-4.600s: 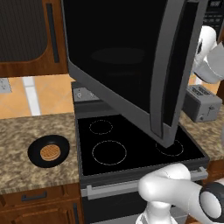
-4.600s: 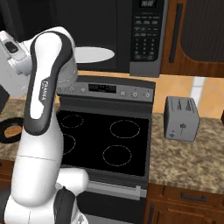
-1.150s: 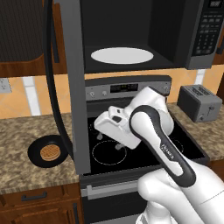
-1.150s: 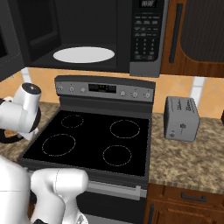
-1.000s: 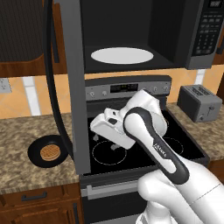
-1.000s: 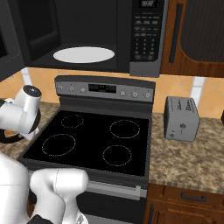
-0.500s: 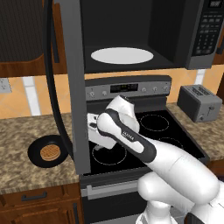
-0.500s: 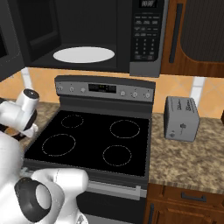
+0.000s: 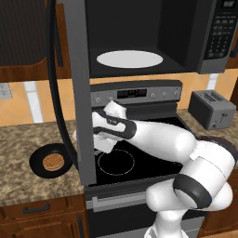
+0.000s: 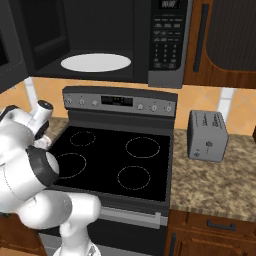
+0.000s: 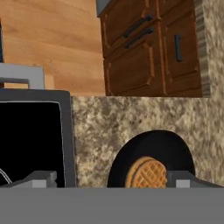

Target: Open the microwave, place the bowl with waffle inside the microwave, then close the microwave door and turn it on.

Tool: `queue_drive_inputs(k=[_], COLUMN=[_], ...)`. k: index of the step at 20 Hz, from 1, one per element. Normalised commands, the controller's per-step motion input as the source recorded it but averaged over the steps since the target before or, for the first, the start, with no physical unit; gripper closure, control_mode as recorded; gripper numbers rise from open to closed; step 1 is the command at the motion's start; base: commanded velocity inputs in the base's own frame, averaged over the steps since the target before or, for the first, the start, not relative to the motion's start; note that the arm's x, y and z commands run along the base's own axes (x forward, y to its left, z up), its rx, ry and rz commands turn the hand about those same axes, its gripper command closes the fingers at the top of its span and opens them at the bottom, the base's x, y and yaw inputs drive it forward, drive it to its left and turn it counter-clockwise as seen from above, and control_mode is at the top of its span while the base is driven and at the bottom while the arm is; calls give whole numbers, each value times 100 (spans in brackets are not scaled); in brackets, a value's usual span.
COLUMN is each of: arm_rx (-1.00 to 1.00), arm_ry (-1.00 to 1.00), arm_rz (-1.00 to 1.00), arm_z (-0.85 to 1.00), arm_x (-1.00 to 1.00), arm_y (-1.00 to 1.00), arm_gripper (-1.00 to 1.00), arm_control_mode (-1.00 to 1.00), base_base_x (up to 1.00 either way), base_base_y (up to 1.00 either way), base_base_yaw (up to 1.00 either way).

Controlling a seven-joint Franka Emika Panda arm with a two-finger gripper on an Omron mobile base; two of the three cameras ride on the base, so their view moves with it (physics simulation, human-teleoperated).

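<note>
The microwave (image 9: 204,37) stands open above the stove, its white round plate (image 9: 129,59) bare inside. Its door (image 9: 80,116) swings out toward me, edge-on, with the dark handle (image 9: 58,93) on its left. The small black bowl (image 9: 51,162) holding the waffle (image 9: 53,161) rests on the granite counter left of the stove. In the hand view the bowl (image 11: 153,146) and waffle (image 11: 146,173) lie just past my gripper (image 11: 113,181), slightly right of its middle. The fingertips (image 11: 41,178) stand wide apart, open, with nothing between them. My hand (image 9: 106,128) hovers over the stove's left side, partly behind the door.
The black stove top (image 10: 115,160) spreads below the microwave, its control panel (image 10: 120,101) at the back. A grey toaster (image 10: 207,135) sits on the right counter. Wooden drawers (image 11: 144,48) line the counter front under the bowl. The open door hangs between my arm and the bowl.
My arm has swung left across the stove, bringing the hand a little further left, partly behind the open door's edge, nearer the bowl. The gripper stays open.
</note>
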Motion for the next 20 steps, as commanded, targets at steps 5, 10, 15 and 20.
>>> queue_drive_inputs(k=[5, 10, 15, 20], arm_rx=[-9, -10, -7, -7], arm_ry=[0, 0, 0, -1], arm_rz=[0, 0, 0, 0], arm_z=[-47, -56, -41, -46], arm_x=[61, 51, 52, 21], arm_y=[53, 42, 44, 34], arm_gripper=[-100, -100, -100, -100], arm_control_mode=[-100, -100, -100, -100], base_base_x=[0, 0, 0, 0], base_base_y=[0, 0, 0, 0], base_base_yaw=[0, 0, 0, 0])
